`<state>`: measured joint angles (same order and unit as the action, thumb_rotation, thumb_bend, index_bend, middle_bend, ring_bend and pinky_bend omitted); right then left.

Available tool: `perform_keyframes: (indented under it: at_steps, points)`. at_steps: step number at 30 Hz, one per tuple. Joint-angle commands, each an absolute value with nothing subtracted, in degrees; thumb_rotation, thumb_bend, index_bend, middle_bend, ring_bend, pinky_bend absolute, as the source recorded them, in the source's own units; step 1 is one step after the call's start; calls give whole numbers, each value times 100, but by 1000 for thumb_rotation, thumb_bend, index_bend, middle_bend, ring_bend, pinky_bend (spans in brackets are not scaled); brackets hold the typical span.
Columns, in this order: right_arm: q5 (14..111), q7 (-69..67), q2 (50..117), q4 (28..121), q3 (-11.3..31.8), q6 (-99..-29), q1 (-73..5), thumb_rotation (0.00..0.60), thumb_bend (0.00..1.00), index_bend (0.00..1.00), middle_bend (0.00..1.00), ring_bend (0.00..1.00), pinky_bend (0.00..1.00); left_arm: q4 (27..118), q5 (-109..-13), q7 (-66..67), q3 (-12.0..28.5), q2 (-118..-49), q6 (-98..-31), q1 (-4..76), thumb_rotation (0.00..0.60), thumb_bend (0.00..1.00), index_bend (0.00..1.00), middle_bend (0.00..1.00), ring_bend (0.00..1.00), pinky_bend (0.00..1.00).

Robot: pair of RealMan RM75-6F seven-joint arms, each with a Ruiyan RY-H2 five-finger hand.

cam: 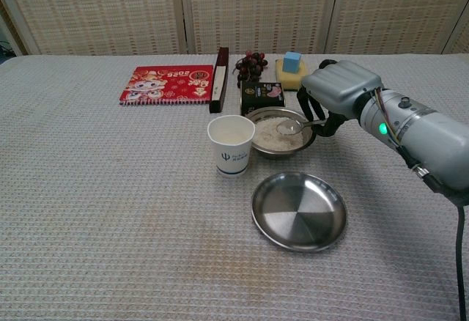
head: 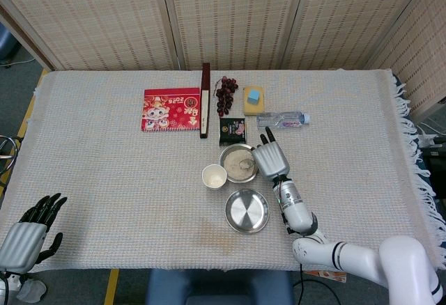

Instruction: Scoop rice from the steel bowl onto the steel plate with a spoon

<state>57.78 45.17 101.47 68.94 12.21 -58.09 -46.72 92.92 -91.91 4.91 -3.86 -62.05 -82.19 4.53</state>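
Right hand [cam: 343, 90] clamped on the spoon [cam: 297, 124] handle, bowl of the spoon lifted just above the rice in the steel bowl [cam: 311, 139], apparently loaded with a small heap. Left hand [head: 24, 235] idle off the near left corner of the surface [head: 104, 173], fingers apart, holding nothing. Steel plate [cam: 270, 227] bare, lying just in front of the steel bowl, so no rice delivered yet. Main risk, judged from here: spilling grains onto the cloth during the carry, caused by any roll of the wrist or a jerky swing, since the spoon sits shallow and the load looks loosely piled. Also possible: clipping the rim of the steel bowl on the way out and knocking rice off or nudging the bowl. Paper cup [cam: 231, 144] standing just beside the bowl, near enough to be tipped by a wide sweep leftward. Grip on the thin handle hard to judge; slippage there would tilt the spoon.
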Motion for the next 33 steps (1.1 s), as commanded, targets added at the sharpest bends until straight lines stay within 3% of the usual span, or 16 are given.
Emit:
perform_keyframes:
  at_steps: [1,19,33]
  points:
    - [5805,4489,10129,6936,1224,-5843,-4673,600,351,887,571,163,68,9287,-9193,478,-385,-6202,-8219,455,600,475,0,0,0,192]
    - [6057,4528,9726,8125,1464,-6237,-4793,600,352,886,571,163,68,9324,-9244,519,-402,-6200,-8294,419,600,474,0,0,0,192]
    - [6061,5889,10280,7971,1245,-6357,-5362,600,352,886,571,163,68,9290,-9301,353,-406,-6139,-8366,401,600,476,0,0,0,192]
